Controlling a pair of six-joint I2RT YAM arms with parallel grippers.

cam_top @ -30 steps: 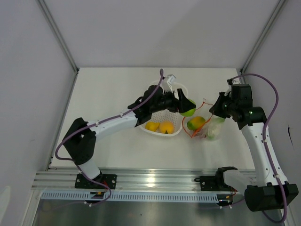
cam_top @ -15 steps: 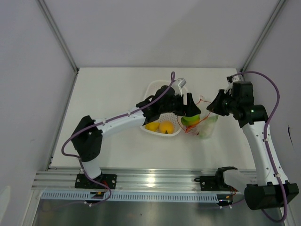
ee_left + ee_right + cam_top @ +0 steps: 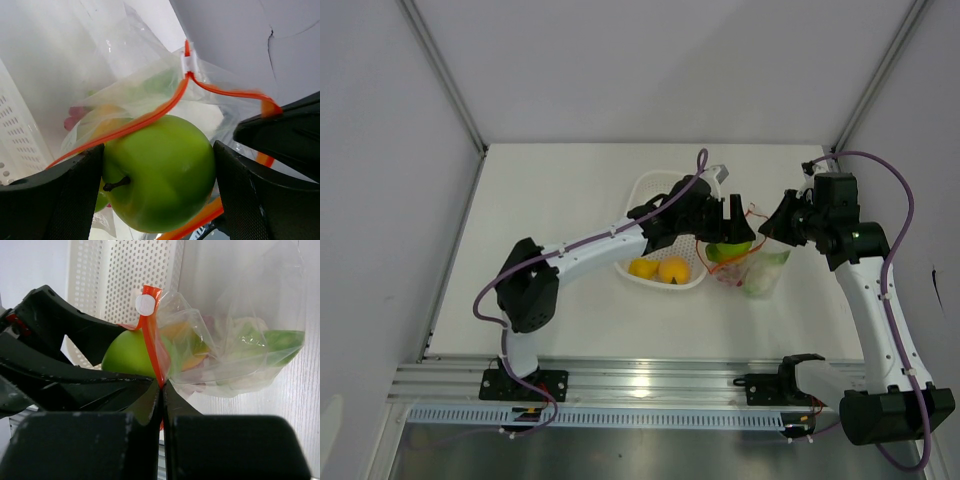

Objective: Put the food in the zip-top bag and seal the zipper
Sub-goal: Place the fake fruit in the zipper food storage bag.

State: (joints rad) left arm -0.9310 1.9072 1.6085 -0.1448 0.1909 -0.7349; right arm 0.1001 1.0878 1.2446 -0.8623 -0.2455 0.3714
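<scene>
Quick update: L gripper [image 3: 728, 232] has swung from over the basket [image 3: 645, 190] to just past its right rim. The green apple [image 3: 157, 175] clamped between its fingers now sits right at the mouth of the zip-top bag [image 3: 760, 272], just right of the basket. So imo the drop-in is basically next.

R gripper [image 3: 161, 390] is pinched tight on the zipper [image 3: 154, 340], holding the mouth up. Room's tight tho: the strip lies across the apple's top, and both claws crowd the same spot right of the basket. Two yellow-orange fruits [image 3: 660, 269] are still in the basket's near side, so it's not sealing time yet.
</scene>
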